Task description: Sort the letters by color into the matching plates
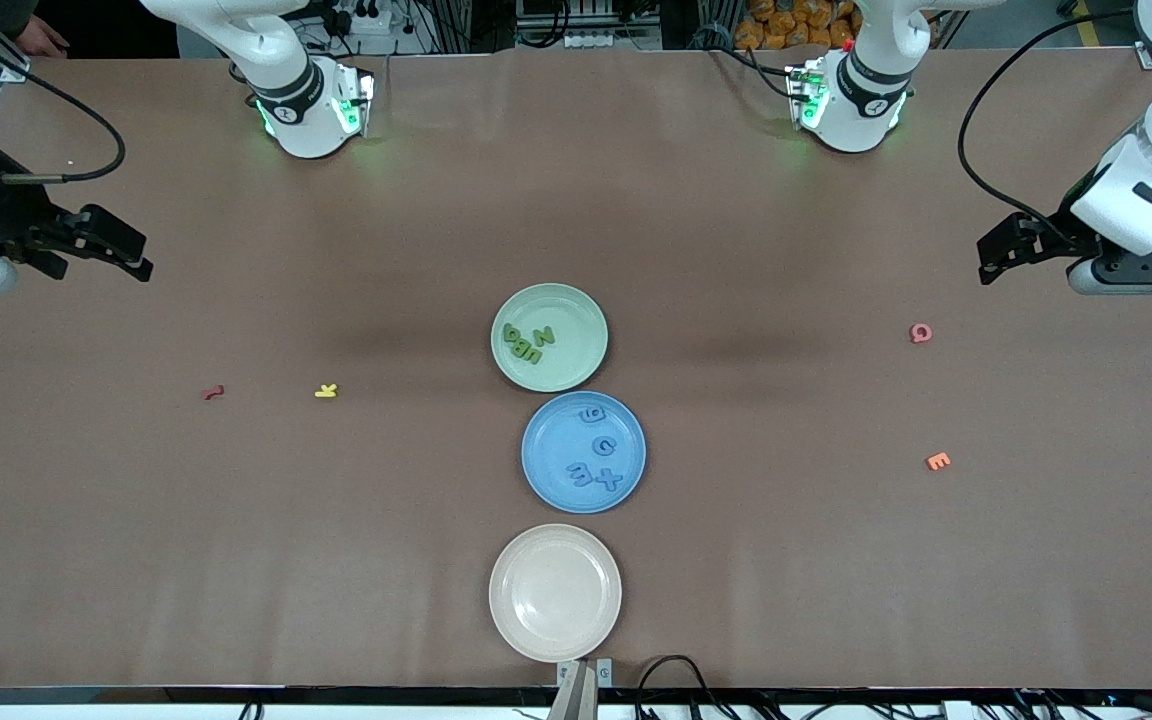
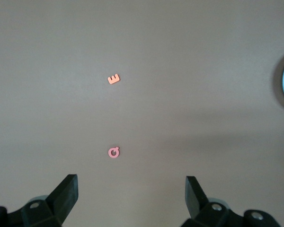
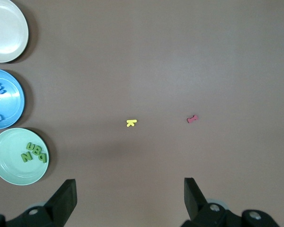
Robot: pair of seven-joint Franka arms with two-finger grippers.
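We judge the sorting done: four green letters [image 1: 529,342] lie in the green plate [image 1: 576,305], four blue letters [image 1: 597,450] in the blue plate [image 1: 546,470] nearer the camera. Left gripper [image 1: 1011,250] and right gripper [image 1: 111,245] hang empty, jaws spread, over the table's ends.

place: robotics lab | cues: two arm bases [image 1: 311,110] bolted to paper-covered table [image 1: 236,560], cables, power strips

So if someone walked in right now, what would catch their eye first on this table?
Three plates in a row down the middle: the pale green plate holding dark green letters, the blue plate holding blue letters, and nearest the front camera an empty cream plate. Stray letters lie toward both ends. The left gripper and right gripper wait at their own ends of the table, jaws open.
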